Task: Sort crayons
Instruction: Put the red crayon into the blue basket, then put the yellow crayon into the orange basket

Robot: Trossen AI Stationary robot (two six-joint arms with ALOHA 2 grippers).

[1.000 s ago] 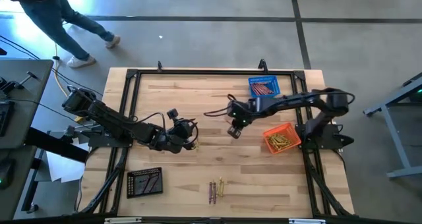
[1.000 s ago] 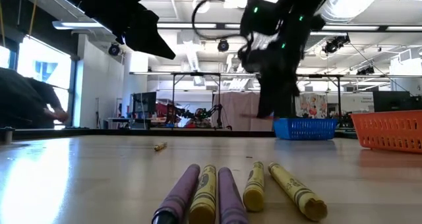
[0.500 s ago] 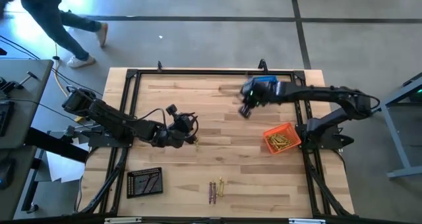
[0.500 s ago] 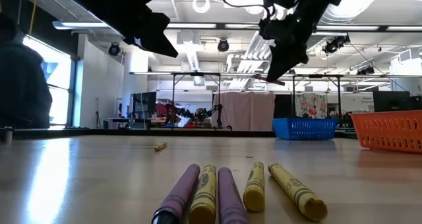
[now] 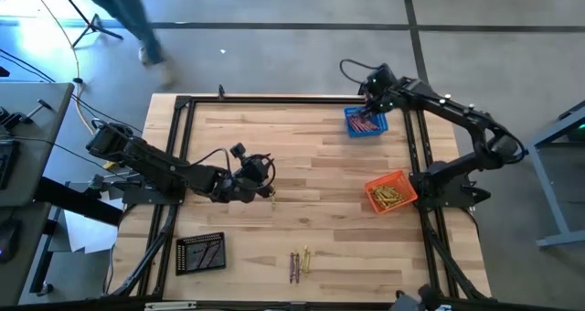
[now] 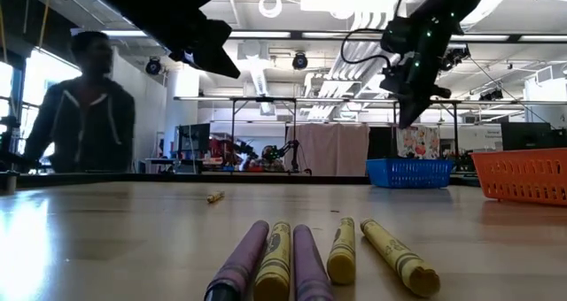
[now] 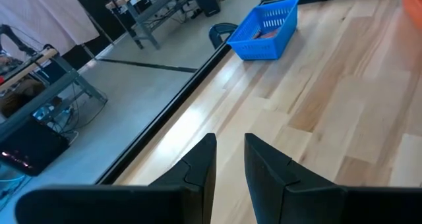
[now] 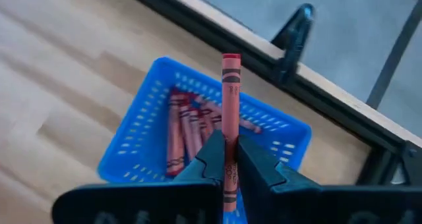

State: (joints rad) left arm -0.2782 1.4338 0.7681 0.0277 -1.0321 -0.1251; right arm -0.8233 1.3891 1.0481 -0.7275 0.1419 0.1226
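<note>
The right gripper (image 8: 226, 159), clamped on a red crayon (image 8: 229, 112), hangs over the blue basket (image 5: 366, 122) at the tabletop's far edge; 5 crayons (image 5: 300, 262) wait near the front edge, and the left gripper (image 7: 229, 168), part open, holds nothing.

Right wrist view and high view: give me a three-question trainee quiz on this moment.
1. True or false: the right hand is shut on a red crayon.
2. Which basket lies under that hand? A) blue basket B) orange basket C) black basket
3. Fill in: the loose crayons left on the table are yellow and ____.

Key: 1 true; 2 A; 3 purple.
</note>
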